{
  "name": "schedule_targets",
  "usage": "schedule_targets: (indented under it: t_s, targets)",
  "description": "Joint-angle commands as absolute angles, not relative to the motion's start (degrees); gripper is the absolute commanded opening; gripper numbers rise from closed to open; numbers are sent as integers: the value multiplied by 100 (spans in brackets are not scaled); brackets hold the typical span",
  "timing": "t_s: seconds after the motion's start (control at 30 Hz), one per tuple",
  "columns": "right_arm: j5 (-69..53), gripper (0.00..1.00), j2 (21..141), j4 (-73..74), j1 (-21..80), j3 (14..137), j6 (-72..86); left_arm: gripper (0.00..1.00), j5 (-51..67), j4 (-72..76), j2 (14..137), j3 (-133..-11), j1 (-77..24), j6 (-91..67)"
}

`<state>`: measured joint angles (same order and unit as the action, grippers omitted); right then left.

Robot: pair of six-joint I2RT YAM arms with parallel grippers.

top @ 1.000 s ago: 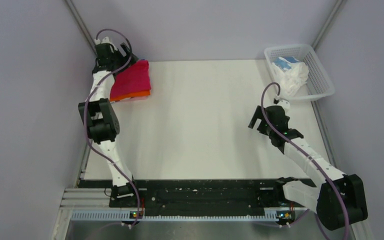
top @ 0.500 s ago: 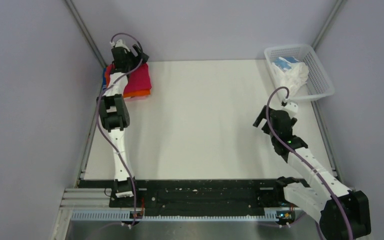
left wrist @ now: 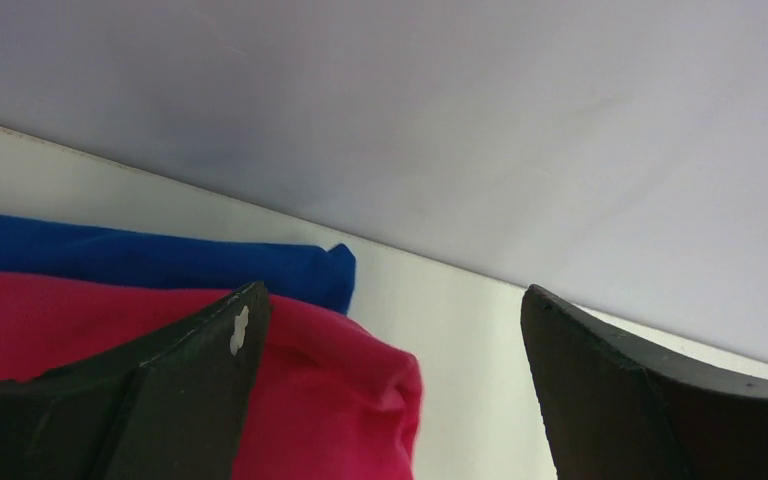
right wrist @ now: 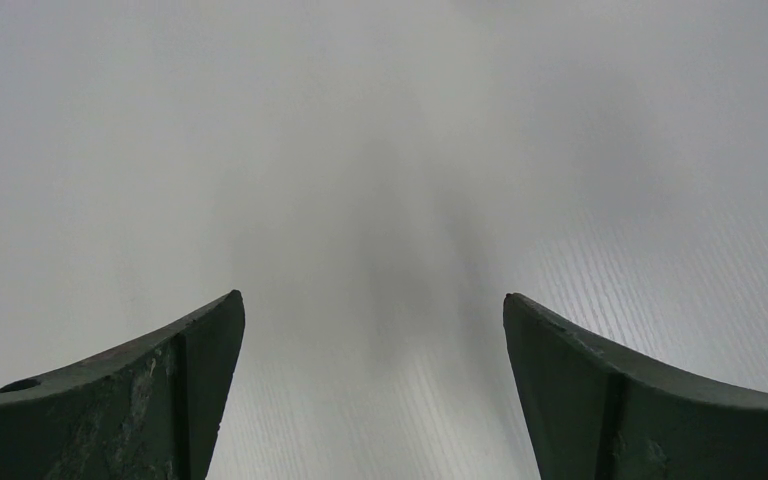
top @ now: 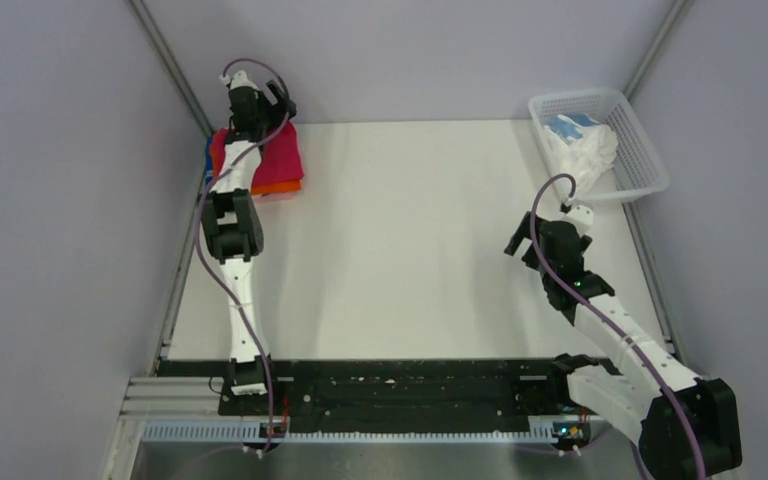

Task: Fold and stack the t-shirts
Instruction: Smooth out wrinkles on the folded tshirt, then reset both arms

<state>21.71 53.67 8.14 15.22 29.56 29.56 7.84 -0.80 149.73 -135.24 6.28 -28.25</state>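
A folded crimson-pink t-shirt (top: 278, 158) lies on top of a stack at the table's far left corner, over an orange t-shirt (top: 278, 187) and a blue t-shirt (top: 209, 152). My left gripper (top: 272, 108) hangs open just above the stack's far edge, holding nothing. In the left wrist view the crimson shirt (left wrist: 330, 400) and blue shirt (left wrist: 160, 258) lie under the open gripper (left wrist: 390, 310). My right gripper (top: 516, 240) is open and empty over bare table at the right; it also shows in the right wrist view (right wrist: 372, 300). White and light-blue shirts (top: 582, 148) sit in the basket.
A white mesh basket (top: 642, 160) stands at the far right corner. Grey walls close in the table on the far, left and right sides. The white table (top: 410, 230) lies between the arms.
My left gripper has moved down over the stack's far corner. My right arm swung slightly right and then held still.
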Motion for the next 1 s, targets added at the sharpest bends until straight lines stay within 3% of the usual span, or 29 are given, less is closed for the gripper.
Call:
schedule_targets:
  t_s: [0.0, 0.23, 0.5, 0.63, 0.8, 0.97]
  targets:
    - [1941, 99, 5168, 814, 1518, 3165, 2881, 99, 559, -323, 13176, -13234, 391, -2271]
    - [1686, 99, 4745, 1334, 1518, 3114, 3161, 99, -281, -1945, 10725, -11351, 28, -2036]
    - [1309, 99, 3953, 1723, 1513, 2848, 3351, 99, -200, -1543, 6577, -5801, -428, -3142]
    - [1371, 99, 3523, 1791, 1512, 2584, 3465, 99, -286, -1707, 4771, -3916, -510, -3397]
    - [1424, 99, 3098, 1693, 1518, 2219, 3691, 99, -352, -2065, 3346, -3037, -517, -3690]
    - [1379, 99, 3009, 1636, 1519, 2209, 3726, 99, -579, -1996, 3100, -3140, -511, -3677]
